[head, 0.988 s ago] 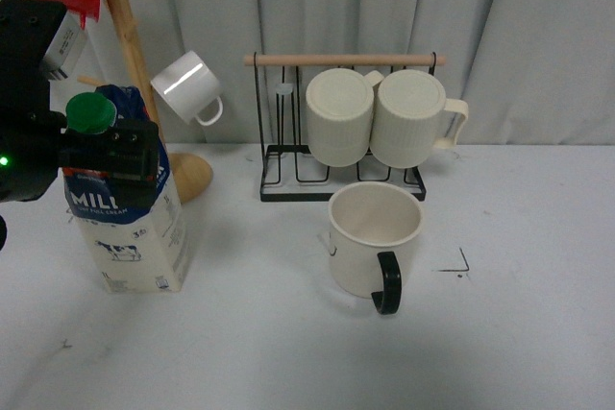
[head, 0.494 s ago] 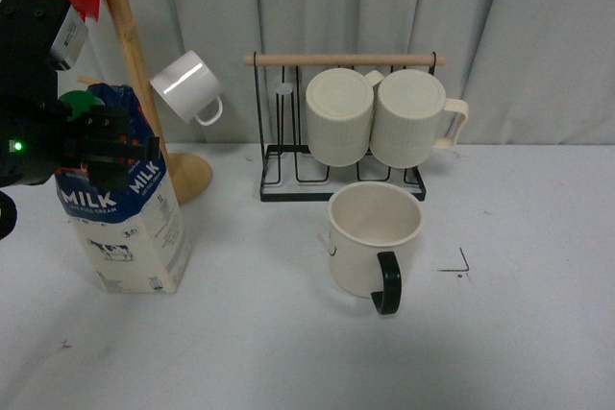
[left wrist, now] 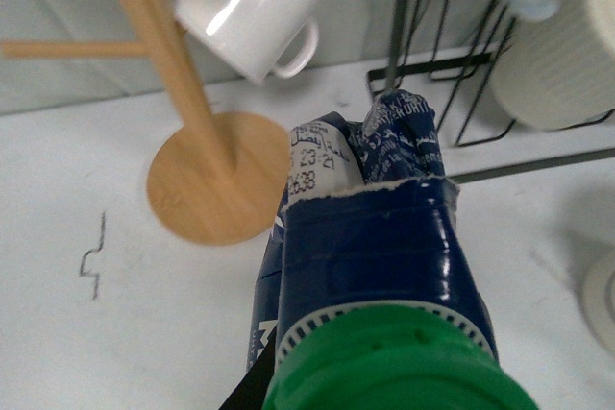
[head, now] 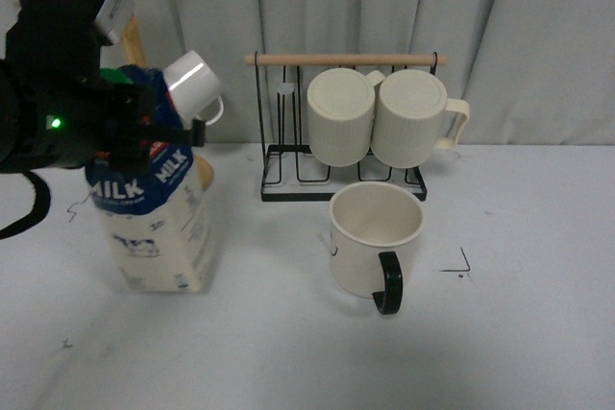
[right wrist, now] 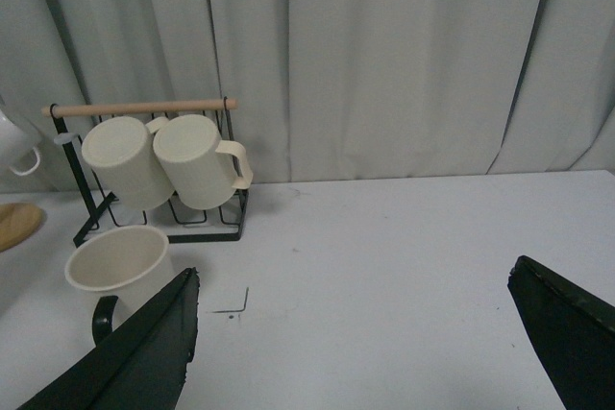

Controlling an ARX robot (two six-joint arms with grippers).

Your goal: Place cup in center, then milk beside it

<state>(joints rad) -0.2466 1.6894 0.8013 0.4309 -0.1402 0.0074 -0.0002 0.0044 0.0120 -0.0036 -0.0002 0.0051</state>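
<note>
L gripper (head: 144, 127) clamped on milk (head: 159, 228) top, carton well left of cup (head: 375, 237); bare table (head: 269, 333) btwn them. R gripper (right wrist: 356, 333) spread wide, empty.

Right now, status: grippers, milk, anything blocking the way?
Left gripper: jaws shut on milk carton top. Right gripper: jaws open, empty. Cup upright left of corner mark. Nothing between carton and cup.

Left arm (head: 38, 136): matte black boxy housing, one small green indicator light (head: 55, 123) lit, pale grey module (head: 111, 9) on top, black cable (head: 35, 206) looped below. Right gripper (right wrist: 354, 280): two flat black fingers (right wrist: 144, 352).
</note>
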